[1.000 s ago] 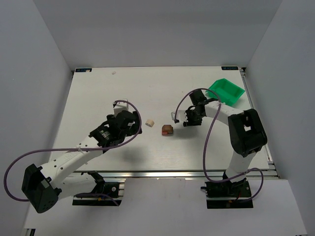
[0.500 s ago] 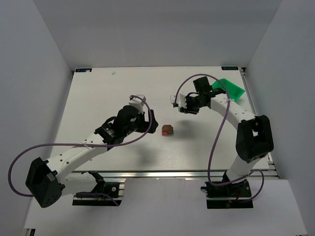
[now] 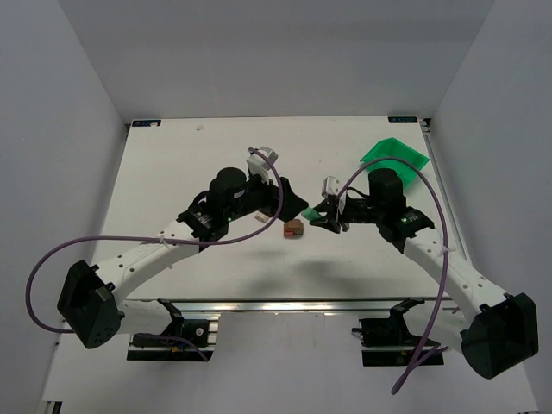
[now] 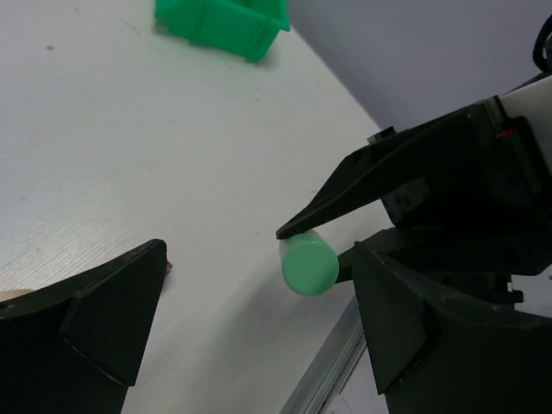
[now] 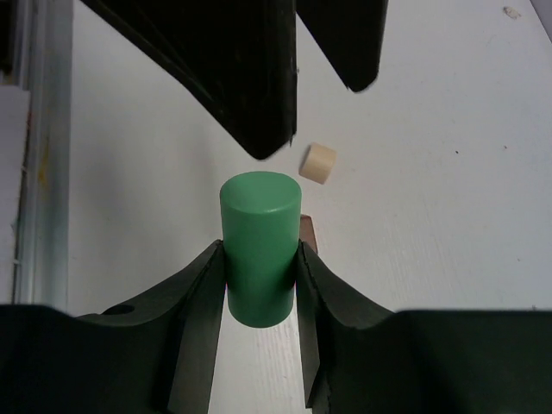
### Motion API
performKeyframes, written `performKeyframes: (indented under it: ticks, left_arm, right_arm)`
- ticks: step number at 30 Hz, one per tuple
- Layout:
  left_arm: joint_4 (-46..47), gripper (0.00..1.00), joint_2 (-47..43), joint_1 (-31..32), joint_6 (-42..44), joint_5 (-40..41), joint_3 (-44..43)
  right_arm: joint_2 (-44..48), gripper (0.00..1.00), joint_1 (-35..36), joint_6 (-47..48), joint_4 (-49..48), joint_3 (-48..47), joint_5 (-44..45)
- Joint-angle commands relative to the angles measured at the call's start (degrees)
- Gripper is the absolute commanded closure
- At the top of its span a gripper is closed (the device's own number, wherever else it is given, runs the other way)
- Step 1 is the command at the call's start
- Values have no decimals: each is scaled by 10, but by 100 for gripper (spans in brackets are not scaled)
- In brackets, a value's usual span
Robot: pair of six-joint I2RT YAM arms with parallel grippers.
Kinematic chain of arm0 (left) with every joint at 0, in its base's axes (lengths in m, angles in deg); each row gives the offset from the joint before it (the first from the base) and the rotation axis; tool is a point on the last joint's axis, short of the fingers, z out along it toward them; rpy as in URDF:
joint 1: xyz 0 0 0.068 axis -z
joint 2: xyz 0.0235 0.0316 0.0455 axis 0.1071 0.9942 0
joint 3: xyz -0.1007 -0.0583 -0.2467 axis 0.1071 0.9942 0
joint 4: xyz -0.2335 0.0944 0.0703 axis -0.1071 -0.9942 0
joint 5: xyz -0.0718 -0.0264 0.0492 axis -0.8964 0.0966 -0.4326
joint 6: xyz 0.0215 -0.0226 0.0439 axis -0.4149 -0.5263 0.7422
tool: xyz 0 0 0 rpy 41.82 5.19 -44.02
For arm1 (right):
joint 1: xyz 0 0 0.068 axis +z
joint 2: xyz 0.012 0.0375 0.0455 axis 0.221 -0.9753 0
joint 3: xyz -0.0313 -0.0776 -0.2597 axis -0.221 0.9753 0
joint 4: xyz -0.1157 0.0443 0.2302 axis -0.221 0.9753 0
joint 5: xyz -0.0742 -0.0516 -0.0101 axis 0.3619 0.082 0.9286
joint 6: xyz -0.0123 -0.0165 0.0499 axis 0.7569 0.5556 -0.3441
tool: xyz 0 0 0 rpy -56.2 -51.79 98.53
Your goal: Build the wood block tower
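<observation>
My right gripper (image 3: 319,216) clamps the green cylinder (image 5: 259,246) beside the block stack (image 3: 293,228); the left gripper (image 3: 289,203) gapes empty. Next I move the left gripper in to take the cylinder.

light: bright, even, diffuse, from overhead | shadows: soft pale grey patches under both arms on the white table (image 3: 172,164) | glare: near rail (image 3: 285,304) washed white | left wrist view: near fingers (image 4: 95,319) blurred, detail lost in black | right wrist view: green cylinder (image 5: 259,250) sharp, soft sheen on top
</observation>
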Motion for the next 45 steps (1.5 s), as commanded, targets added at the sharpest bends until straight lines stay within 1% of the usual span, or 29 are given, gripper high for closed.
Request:
performKeyframes:
  ticks: [1,5,8,12,13,16,21,22,26,29,30,32,33,36,38,39,40,42,43,44,45]
  left_arm:
    - [58,3,1,6,-11,-60,1]
    - [44,8,21,10,-13,-110,-6]
    - [47,15,34,11,-22,-127,-6]
    - [50,30,43,11,-28,-121,-3]
    - [57,41,44,11,-31,-123,-2]
    - [59,58,49,11,-33,-124,-4]
    - [70,58,54,11,-33,-130,-5]
    - [70,52,56,11,-32,-133,-6]
    - [77,43,56,11,-35,-138,-8]
    - [79,43,56,11,-35,-139,-8]
    - [79,49,56,11,-35,-139,-8]
    - [77,54,56,11,-34,-135,-10]
    - [76,58,56,11,-34,-133,-10]
    - [74,63,60,11,-32,-135,-12]
    - [74,64,63,12,-33,-133,-13]
    - [77,67,63,12,-33,-133,-12]
    - [78,75,63,12,-34,-132,-13]
    - [79,83,64,11,-35,-132,-15]
    - [80,93,64,11,-35,-130,-15]
    - [82,97,63,11,-34,-129,-14]
    - [82,100,63,12,-33,-121,-13]
  right_arm:
    - [32,77,10,-101,-96,12,-13]
    - [35,77,19,-130,-97,12,16]
    - [30,77,24,-138,-95,11,43]
    - [28,77,27,-138,-96,9,49]
    - [28,77,29,-136,-95,10,49]
    - [26,76,31,-130,-91,10,62]
    - [15,76,32,-119,-70,5,67]
    - [13,76,34,-116,-65,3,70]
    - [8,76,37,-113,-58,-2,76]
    - [10,76,39,-112,-57,-1,76]
    - [11,75,39,-112,-58,-2,77]
    - [12,75,39,-112,-57,-2,77]
    - [11,75,39,-112,-57,-1,77]
    - [11,75,40,-110,-56,-2,75]
    - [10,74,42,-107,-53,-2,69]
    - [10,74,44,-104,-52,-1,70]
    - [9,72,45,-104,-51,-1,71]
    - [7,67,46,-103,-48,-2,77]
    - [7,65,46,-104,-48,-2,77]
    - [8,60,47,-104,-51,-1,77]
    - [8,58,47,-106,-51,0,82]
